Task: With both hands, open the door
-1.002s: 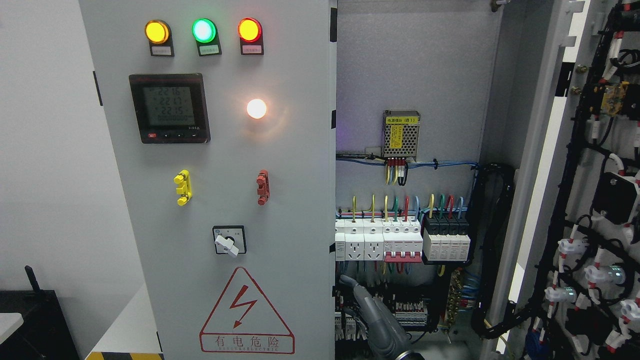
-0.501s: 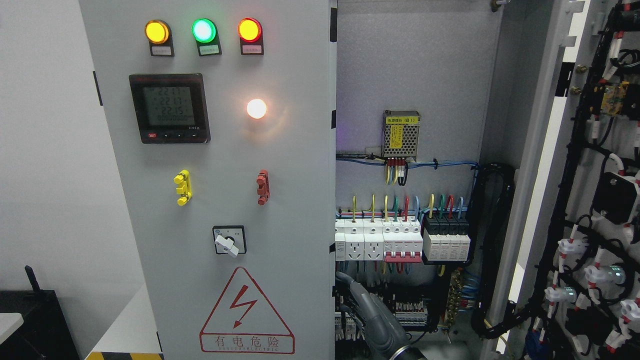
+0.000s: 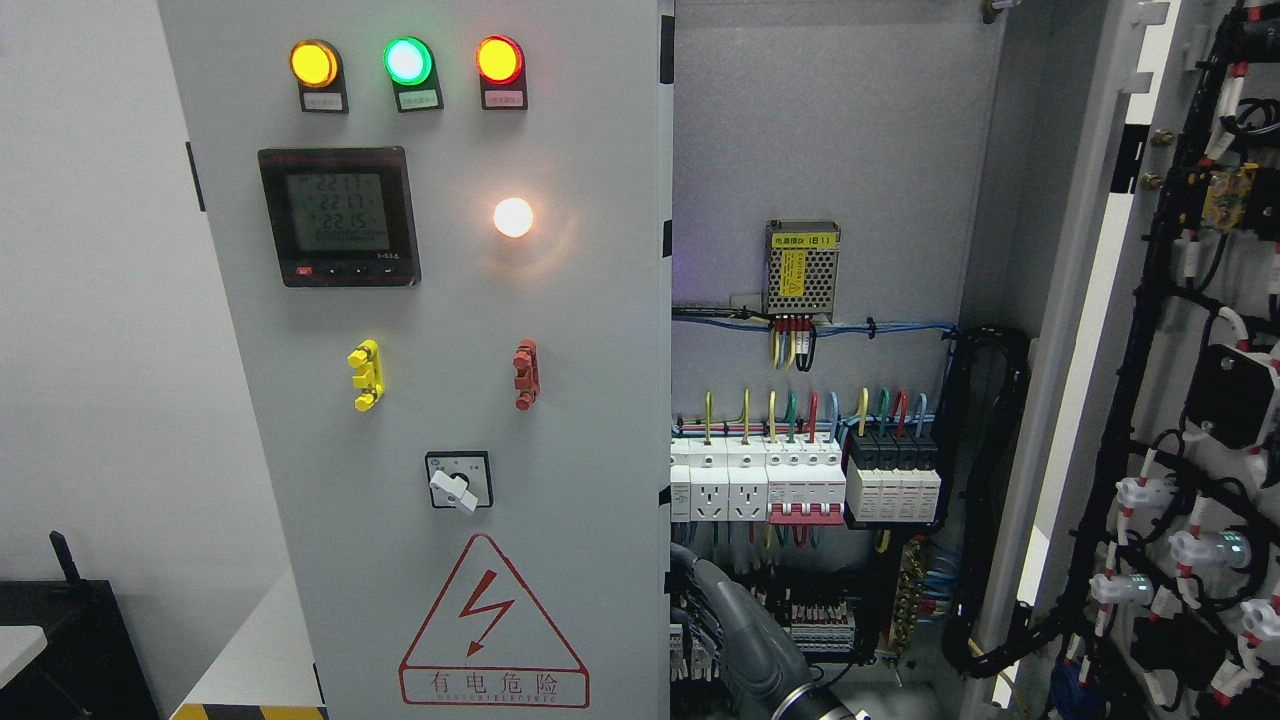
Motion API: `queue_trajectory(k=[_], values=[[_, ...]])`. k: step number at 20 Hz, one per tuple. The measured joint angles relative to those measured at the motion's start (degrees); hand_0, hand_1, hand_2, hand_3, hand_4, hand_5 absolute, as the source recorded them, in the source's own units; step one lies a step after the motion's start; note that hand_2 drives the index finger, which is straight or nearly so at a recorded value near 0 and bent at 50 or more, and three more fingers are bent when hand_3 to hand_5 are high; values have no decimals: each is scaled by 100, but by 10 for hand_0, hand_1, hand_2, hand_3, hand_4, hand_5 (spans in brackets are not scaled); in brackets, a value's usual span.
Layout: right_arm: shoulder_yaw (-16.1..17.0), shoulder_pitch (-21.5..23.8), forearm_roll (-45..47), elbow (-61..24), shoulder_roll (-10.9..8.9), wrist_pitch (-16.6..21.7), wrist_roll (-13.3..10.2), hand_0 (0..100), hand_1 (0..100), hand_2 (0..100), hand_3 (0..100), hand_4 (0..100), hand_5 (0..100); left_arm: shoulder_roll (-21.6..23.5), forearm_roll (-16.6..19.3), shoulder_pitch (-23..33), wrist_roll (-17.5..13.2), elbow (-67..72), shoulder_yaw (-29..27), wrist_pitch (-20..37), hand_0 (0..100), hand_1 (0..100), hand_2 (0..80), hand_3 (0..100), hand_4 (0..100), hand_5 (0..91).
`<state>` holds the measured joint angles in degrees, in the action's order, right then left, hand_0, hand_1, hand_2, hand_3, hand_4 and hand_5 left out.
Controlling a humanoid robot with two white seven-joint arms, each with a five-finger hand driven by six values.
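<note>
Hand (image 3: 722,612) comes up at the cabinet's bottom edge, just beside the closed left door (image 3: 450,400). Grip hidden: can't tell how open. Right door (image 3: 1080,330) open.

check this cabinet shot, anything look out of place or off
Little looks damaged or spilled. The odd part: a grey robot hand reaches into the open cabinet at the bottom, close to live-looking breakers and terminal wiring, while the panel lamps are lit. The right door hangs wide open.
</note>
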<state>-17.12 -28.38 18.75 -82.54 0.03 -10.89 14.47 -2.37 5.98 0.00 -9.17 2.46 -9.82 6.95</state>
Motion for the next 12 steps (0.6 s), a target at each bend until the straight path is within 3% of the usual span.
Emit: queue_trajectory(k=[12], values=[[8, -188, 199, 242, -2, 27, 58, 381, 0, 0, 0, 0, 0, 0, 0, 0, 0, 0, 0, 0, 0, 0, 0, 0, 0, 0]])
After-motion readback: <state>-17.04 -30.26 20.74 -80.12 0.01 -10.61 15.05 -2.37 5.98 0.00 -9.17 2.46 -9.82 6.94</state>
